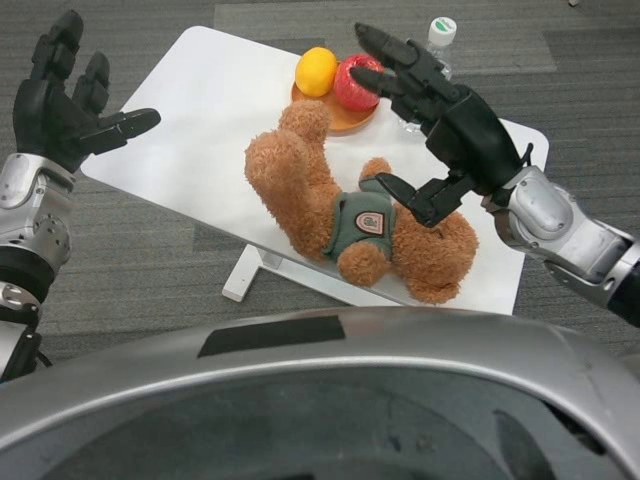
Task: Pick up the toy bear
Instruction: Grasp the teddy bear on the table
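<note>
A brown toy bear (330,205) in a green vest lies on its back on the white table (200,120), head toward the near right and legs toward the far left. My right hand (440,120) hovers just above and to the right of the bear with its fingers spread, the thumb close over the bear's belly, holding nothing. Off the table's left edge my left hand (65,100) is raised with fingers apart and empty.
An orange plate (345,118) behind the bear carries a yellow fruit (316,71) and a red apple (358,82). A clear bottle with a white cap (438,40) stands at the far right, partly behind my right hand. Grey carpet surrounds the small table.
</note>
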`<move>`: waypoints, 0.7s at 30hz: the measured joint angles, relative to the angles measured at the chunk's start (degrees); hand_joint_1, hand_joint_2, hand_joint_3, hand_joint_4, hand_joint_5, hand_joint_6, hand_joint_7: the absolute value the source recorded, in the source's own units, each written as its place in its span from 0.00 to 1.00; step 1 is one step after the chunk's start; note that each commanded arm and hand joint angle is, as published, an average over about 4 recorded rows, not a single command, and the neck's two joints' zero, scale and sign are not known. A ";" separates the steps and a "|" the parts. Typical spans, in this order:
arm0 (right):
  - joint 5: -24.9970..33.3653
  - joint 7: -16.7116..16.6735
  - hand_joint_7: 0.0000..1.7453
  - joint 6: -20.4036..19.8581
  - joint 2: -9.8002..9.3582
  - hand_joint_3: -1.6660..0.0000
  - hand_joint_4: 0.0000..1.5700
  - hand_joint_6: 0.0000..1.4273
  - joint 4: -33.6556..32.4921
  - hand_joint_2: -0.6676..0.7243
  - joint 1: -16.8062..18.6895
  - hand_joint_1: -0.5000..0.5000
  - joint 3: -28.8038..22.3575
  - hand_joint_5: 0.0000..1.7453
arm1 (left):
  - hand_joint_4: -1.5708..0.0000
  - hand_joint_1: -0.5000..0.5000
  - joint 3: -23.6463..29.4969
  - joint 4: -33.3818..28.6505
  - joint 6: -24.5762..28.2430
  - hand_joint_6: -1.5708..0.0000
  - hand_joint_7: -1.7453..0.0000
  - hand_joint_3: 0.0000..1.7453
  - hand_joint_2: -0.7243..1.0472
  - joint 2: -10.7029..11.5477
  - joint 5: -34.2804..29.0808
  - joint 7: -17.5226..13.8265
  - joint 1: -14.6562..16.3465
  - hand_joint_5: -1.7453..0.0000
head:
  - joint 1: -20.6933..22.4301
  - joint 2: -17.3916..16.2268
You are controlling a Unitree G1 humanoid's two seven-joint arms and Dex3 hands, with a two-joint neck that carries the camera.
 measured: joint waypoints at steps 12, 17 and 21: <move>-0.04 1.68 0.08 0.05 1.83 0.89 0.00 0.00 0.68 0.17 0.85 0.04 -1.82 0.21 | 1.00 0.82 0.00 0.04 -0.02 1.00 0.88 0.05 0.70 -0.02 -0.86 0.00 0.37 1.00 | 0.37 0.16; -0.06 4.03 0.08 0.06 3.42 0.95 0.00 0.00 1.30 0.27 0.69 0.04 -2.20 0.17 | 1.00 0.82 0.00 0.06 -0.02 1.00 0.88 0.05 0.70 -0.02 -0.92 0.00 0.40 1.00 | 0.68 0.11; -0.07 5.30 0.08 0.07 4.83 0.95 0.00 0.00 1.34 0.27 0.31 0.04 -2.77 0.21 | 1.00 0.82 0.00 0.06 -0.02 1.00 0.88 0.05 0.70 -0.02 -0.93 0.00 0.41 1.00 | 1.32 -0.08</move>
